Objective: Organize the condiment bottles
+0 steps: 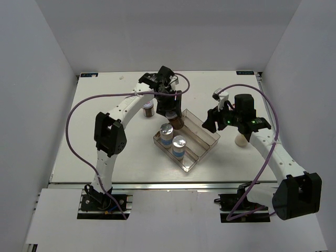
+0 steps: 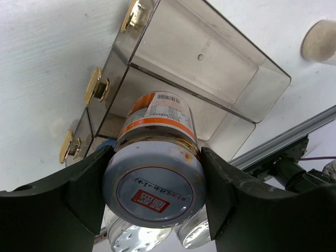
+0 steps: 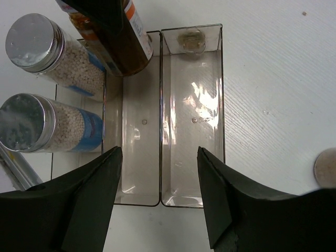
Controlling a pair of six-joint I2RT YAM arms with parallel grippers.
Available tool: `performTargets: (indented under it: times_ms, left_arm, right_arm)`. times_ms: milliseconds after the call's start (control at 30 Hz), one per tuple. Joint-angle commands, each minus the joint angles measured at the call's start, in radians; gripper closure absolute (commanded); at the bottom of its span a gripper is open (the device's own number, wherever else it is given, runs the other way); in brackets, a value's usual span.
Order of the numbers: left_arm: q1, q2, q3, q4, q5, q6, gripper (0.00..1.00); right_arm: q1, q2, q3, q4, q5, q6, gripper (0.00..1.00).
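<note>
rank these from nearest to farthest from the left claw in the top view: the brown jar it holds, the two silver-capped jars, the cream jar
1. Brown jar: gripped in the left claw itself.
2. Silver-capped jar: in the tray, left side, just below the claw.
3. Second silver-capped jar: same side of the tray, closer to the arm bases.
4. Cream jar: outside the tray, off to its right.

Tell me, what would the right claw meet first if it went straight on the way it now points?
Most likely the clear tray: the right claw is open and aims at a dividing wall inside it, where no jar stands. Depth is unclear, but nothing shows in between.
</note>
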Motion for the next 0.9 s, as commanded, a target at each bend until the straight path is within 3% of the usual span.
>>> performTargets:
  times_ms: [0, 633, 767, 800, 867]
  left_arm:
    - [-0.013, -0.041, -0.005, 0.031, 0.043, 0.02, 1.0]
    - [-0.068, 0.02, -0.025, -0.011, -0.095, 0.043, 1.0]
    - [-0.073, 0.036, -0.014, -0.017, -0.119, 0.049, 0.83]
    - [-0.074, 0.043, -0.008, -0.019, -0.126, 0.052, 0.7]
    - [-0.079, 0.056, 0.001, -0.028, -0.141, 0.057, 0.6]
  right_arm:
    - [-0.004, -0.026, -0.007, 0.041, 0.004, 0.007, 0.35]
    - [-0.004, -0.037, -0.028, 0.058, 0.003, 0.016, 0.35]
    - [-0.003, -0.037, -0.028, 0.059, 0.001, 0.016, 0.35]
    - [-0.004, -0.037, -0.03, 0.059, 0.003, 0.016, 0.35]
    - [-0.004, -0.035, -0.03, 0.059, 0.003, 0.016, 0.35]
